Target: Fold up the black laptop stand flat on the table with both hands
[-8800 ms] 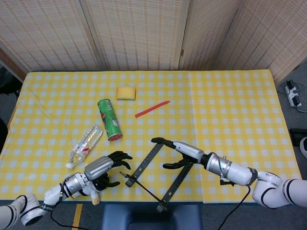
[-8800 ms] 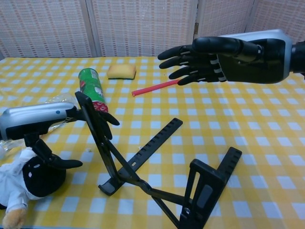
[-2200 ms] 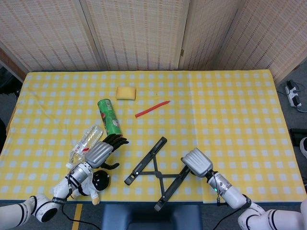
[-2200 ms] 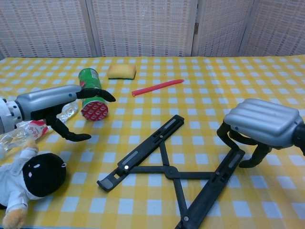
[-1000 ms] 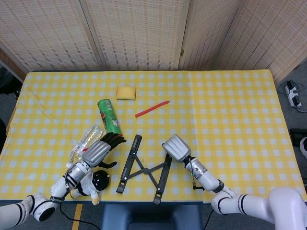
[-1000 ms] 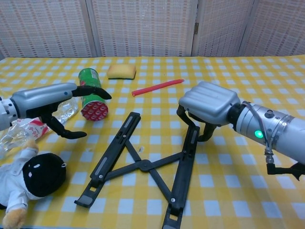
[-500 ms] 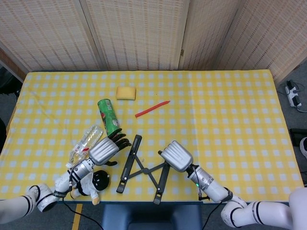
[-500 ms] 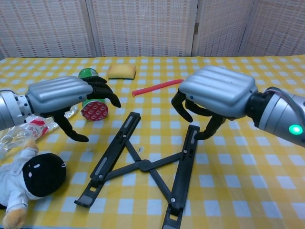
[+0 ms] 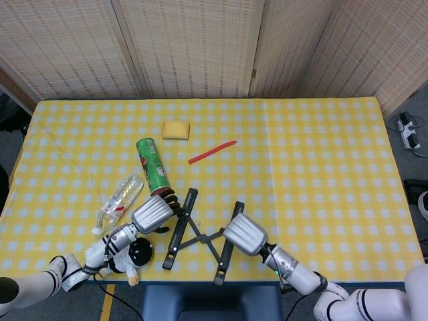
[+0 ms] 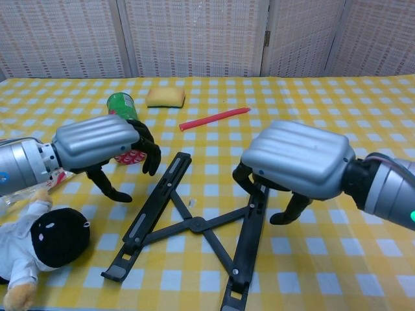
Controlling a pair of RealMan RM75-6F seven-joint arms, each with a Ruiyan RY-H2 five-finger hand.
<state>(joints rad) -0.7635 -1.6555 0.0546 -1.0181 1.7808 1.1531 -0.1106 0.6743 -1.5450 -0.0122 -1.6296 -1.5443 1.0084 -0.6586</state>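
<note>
Your right hand (image 10: 295, 162) curled over the laptop stand (image 10: 188, 227), gripping nothing; your left hand (image 10: 97, 146) hovered beside it, fingers apart.

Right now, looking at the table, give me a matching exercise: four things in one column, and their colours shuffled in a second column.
Things:
1. stand
2. can
3. sponge
4. straw

Colours:
A. red
B. green
C. black
D. yellow

Pairs: 1-C, 2-B, 3-D, 4-A
</note>
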